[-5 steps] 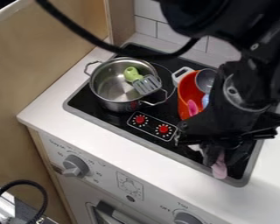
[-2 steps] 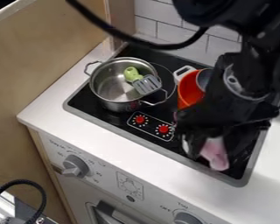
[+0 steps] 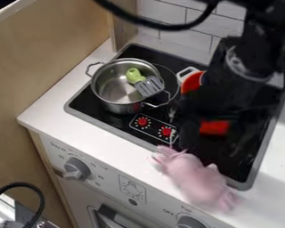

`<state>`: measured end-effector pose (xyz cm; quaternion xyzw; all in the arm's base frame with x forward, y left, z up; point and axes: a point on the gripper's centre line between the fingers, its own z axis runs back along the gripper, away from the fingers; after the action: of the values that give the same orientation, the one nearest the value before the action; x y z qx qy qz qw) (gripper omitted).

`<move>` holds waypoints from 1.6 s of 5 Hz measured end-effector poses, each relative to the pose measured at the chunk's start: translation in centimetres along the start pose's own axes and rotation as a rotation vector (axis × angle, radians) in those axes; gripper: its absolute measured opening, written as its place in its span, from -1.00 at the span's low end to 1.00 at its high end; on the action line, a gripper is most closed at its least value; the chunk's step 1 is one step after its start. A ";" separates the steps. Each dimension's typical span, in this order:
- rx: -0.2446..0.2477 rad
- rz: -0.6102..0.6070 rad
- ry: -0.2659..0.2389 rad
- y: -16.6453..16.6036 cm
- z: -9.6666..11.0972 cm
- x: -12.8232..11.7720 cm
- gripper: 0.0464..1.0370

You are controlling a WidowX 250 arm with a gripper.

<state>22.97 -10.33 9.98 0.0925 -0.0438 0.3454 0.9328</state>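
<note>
The black gripper [image 3: 213,133] hangs low over the right half of the stove, its fingers apart with a patch of orange-red showing between them. A pink plush toy [image 3: 195,176] lies slantwise below it, across the stove's front rim and the white counter edge; it is slightly blurred, and no finger visibly closes on it. Behind the gripper, an orange pot [image 3: 192,82] with a white handle is mostly hidden by the arm. To the left stands a steel pot [image 3: 112,104] holding a green-handled grey spatula [image 3: 149,86].
The black stove top [image 3: 160,60] has a grey rim and two red knobs [image 3: 143,121] at its front. A white counter [image 3: 55,104] borders it. Wooden panels [image 3: 50,53] stand at the left, white wall tiles [image 3: 163,15] behind. A black cable hangs across the top.
The pink toy, earlier bunched between the gripper's fingers, is now stretched out lower and further left, apart from them. The gripper has shifted slightly up and left, covering more of the orange pot.
</note>
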 end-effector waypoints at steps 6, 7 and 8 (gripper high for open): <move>-0.041 -0.180 0.032 6.7 1.0 9.4 0.93; -0.054 -0.187 0.024 7.6 0.9 10.7 0.93; -0.074 -0.178 0.025 7.8 0.7 11.1 0.93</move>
<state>26.29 2.44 13.42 0.0571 -0.0364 0.2602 0.9632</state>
